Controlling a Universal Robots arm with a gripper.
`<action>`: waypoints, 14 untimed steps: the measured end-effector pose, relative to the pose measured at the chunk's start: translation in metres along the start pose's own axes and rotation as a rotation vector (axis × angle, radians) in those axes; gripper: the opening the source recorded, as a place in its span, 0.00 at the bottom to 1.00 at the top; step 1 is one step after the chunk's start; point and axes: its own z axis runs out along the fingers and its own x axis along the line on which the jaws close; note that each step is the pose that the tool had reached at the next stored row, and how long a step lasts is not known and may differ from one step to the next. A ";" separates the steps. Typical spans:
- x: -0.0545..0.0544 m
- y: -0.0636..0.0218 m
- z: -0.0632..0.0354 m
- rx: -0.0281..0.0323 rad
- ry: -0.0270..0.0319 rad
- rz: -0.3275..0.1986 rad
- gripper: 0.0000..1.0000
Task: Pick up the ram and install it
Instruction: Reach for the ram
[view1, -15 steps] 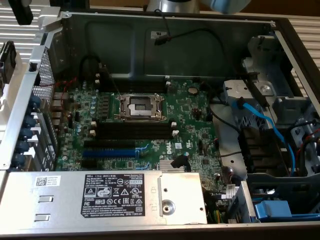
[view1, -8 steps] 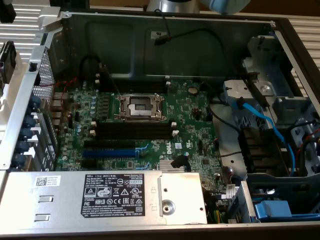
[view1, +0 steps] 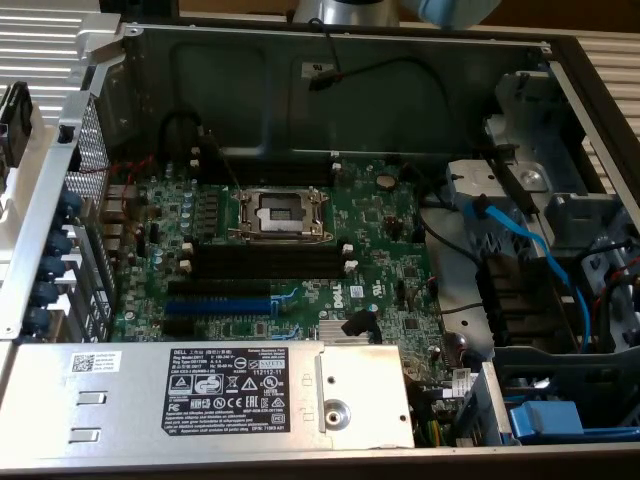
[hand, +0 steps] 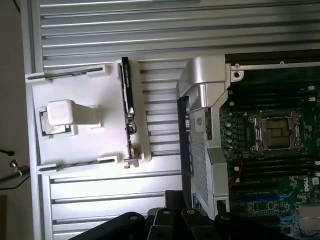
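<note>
Outside, past the case's wall on the exterior view's left, a white holder (hand: 100, 140) rests on the slatted aluminium table (hand: 110, 30). The ram (hand: 127, 100) stands on edge in it (from above it reads as two thin dark strips), along the holder's top and bottom edges in the wrist view. Only the holder touches it. A white block (hand: 62, 112) sits on the holder's other part, apart from the ram.

The gripper (hand: 182, 222) shows as dark linkage in the wrist view, near the case's perforated side wall and well apart from the ram. Its jaws are fully closed and it has hold of nothing; the stick is not yet picked up.

Moving right in the exterior view, the green motherboard (view1: 370, 230) lies inside the open case. The CPU socket (view1: 282, 212), in its metal frame, sits toward the board's middle. Just below it in that view run the long black slots (view1: 265, 262) with white end clips, and lower again the blue slot (view1: 215, 305). A grey power supply (view1: 200, 390) with a black label covers the board's near edge. Part of the arm (view1: 345, 10) shows above the case's rear wall. On the exterior view's right, a blue cable (view1: 530, 238) curves over the drive bay.
</note>
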 end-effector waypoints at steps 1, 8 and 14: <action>0.004 0.0005 0.0003 0.0002 0.0019 0.000 0.10; 0.037 0.0053 0.0025 0.0061 0.0059 0.000 0.10; 0.065 0.0075 0.0024 0.0113 0.0067 0.000 0.10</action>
